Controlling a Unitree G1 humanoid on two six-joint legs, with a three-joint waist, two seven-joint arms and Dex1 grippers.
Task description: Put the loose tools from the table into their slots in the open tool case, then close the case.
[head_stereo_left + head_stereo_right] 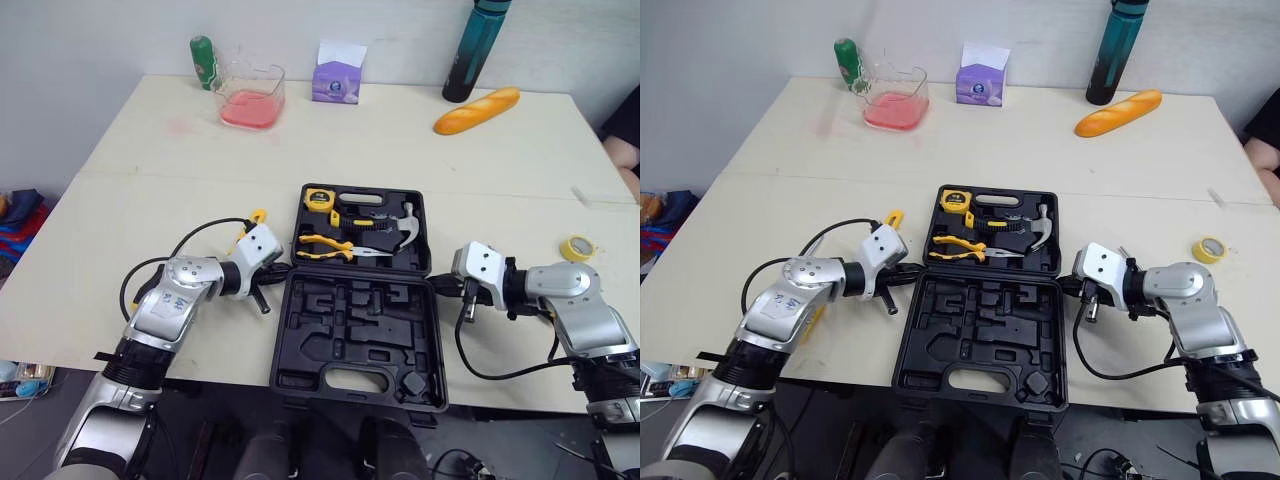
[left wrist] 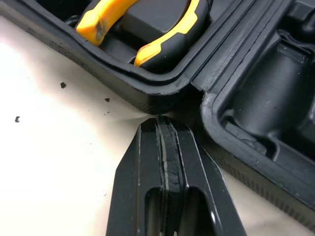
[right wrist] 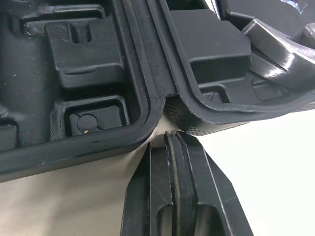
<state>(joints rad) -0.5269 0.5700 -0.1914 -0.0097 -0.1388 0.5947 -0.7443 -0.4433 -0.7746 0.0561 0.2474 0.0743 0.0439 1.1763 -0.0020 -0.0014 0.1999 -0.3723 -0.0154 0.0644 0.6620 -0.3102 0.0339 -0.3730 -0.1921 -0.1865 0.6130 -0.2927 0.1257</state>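
Case point(image 1: 300, 340) open flat on bench point(image 1: 150, 150); pliers point(image 1: 325, 245), hammer point(image 1: 395, 228), tape measure point(image 1: 319, 197) slotted in far half. I see left claw point(image 2: 165, 129) pressed together at its left hinge corner, right claw point(image 3: 173, 140) likewise pressed together at right one.

You see a matt black plastic case point(image 1: 350, 322), pliers point(image 1: 325, 246) with glossy yellow-and-black grips, a hammer point(image 1: 404, 226) with a shiny metal head, and a smooth pale surface point(image 1: 180, 190).

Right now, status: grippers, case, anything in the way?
Left gripper, right gripper: jaws shut, empty, at the hinge ends of the tool case. Case open; pliers, hammer, tape measure seated. Yellow tape roll outside it, right side.
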